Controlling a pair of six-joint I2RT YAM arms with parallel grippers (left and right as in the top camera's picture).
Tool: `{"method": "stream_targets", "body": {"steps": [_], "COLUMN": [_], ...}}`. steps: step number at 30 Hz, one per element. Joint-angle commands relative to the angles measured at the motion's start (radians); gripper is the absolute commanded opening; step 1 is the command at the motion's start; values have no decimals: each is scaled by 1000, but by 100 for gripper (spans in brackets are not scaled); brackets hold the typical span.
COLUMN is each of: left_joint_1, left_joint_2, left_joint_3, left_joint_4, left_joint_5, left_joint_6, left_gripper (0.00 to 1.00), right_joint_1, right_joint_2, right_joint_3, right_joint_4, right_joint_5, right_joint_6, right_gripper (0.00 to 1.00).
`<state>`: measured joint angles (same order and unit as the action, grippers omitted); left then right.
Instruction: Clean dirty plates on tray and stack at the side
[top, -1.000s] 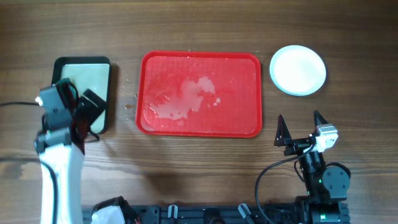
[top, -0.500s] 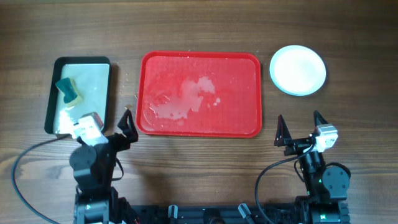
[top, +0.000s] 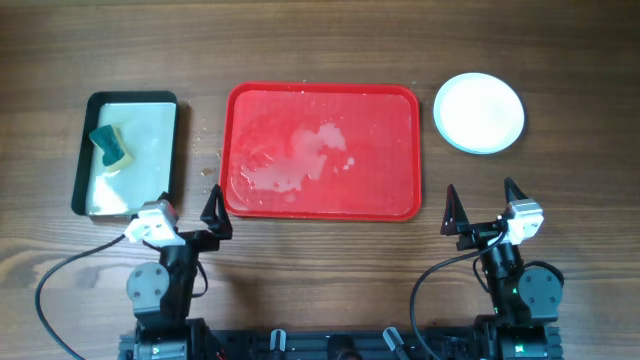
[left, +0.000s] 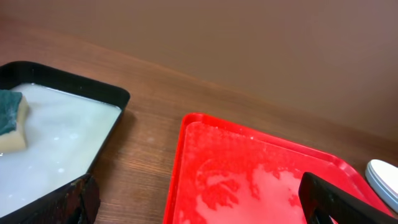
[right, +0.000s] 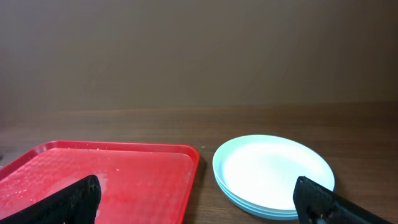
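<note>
The left end effector (top: 188, 214) has come back from the pan (top: 132, 97), and the sponge (top: 111, 147) lies there. It and the right end effector (top: 480, 204) are spread, empty. The plates (top: 479, 112) sit stacked right of the wet tray (top: 385, 185). Probably done: stay back, bump nothing.
</note>
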<state>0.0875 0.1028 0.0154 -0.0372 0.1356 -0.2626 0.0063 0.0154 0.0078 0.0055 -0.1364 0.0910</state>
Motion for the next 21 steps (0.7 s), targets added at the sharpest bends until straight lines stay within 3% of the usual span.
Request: {"method": "stream_targets", "body": {"steps": [1, 10, 21], "left_joint_1": [-27, -86, -87], "left_joint_2": [-39, -71, -100], "left_joint_3": [-10, -10, -10], "left_joint_4": [1, -34, -39], "left_joint_5": [-41, -43, -85], "left_joint_6": [42, 286, 316], "left_gripper": [100, 100, 100], "right_joint_1": [6, 6, 6], "right_joint_2": [-5, -5, -5], "right_joint_3": [-3, -3, -3], "right_joint_4": [3, 3, 3], "right_joint_5": [9, 10, 10], "right_joint_6": [-10, -10, -11], "right_gripper": [100, 100, 100]}}
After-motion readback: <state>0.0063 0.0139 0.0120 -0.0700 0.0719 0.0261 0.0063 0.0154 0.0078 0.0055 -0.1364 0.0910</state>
